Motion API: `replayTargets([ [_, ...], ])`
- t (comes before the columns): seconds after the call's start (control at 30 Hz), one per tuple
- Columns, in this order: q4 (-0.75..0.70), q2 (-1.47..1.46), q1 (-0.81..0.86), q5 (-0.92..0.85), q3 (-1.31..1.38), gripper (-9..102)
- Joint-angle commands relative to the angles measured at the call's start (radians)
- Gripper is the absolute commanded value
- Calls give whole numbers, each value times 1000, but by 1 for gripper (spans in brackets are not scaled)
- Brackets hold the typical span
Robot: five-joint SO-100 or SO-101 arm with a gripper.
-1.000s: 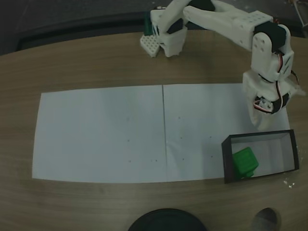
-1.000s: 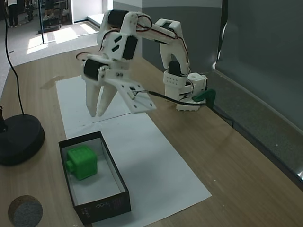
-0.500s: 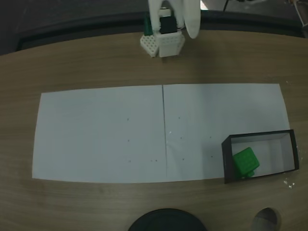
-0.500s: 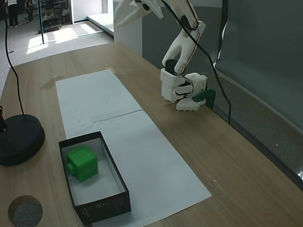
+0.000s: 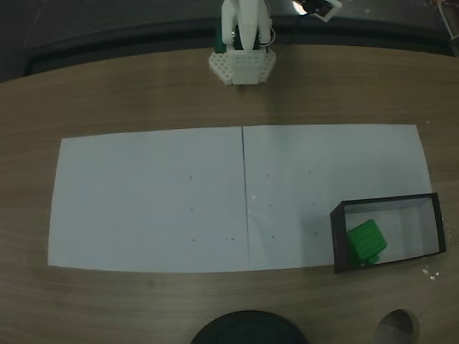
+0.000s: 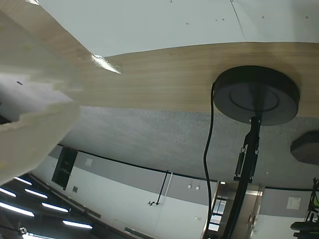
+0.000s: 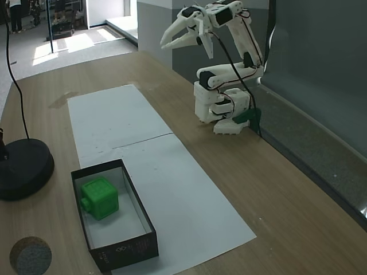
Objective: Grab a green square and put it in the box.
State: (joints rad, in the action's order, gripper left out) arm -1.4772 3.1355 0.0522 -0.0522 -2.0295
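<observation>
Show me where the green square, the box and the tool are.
green square [image 7: 99, 196], a fixed view, its top face.
box [image 7: 139, 209], a fixed view, its right black wall.
tool [image 7: 167, 42], a fixed view, midway between the fingertips.

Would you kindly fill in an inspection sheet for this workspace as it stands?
Surface: wooden table with white paper sheets laid across it.
Job's things: green square sits inside the box, towards one end of it.
Clutter: black round lamp base at the table edge; a grey disc near the corner.
Claw: claw raised high above the arm's base, jaws parted, holding nothing.
Cables: a black cable runs along the arm; another black cable rises from the lamp base.
Surroundings: dark wall panel behind the table; bright corridor floor beyond.
</observation>
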Motion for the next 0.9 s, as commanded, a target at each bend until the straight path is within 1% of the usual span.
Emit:
replayTargets([
  [0.0, 26, 55, 0, -2, -57, 0],
  [0.4, 26, 328, -11, -3, -265, 0],
  [0.53, 34, 344, 0, -2, -324, 0],
  [0.63, 84, 341, -2, -5, -344, 0],
  [0.7, 143, 341, -2, -9, -396, 0],
  [0.87, 325, 342, 0, -2, -653, 0],
])
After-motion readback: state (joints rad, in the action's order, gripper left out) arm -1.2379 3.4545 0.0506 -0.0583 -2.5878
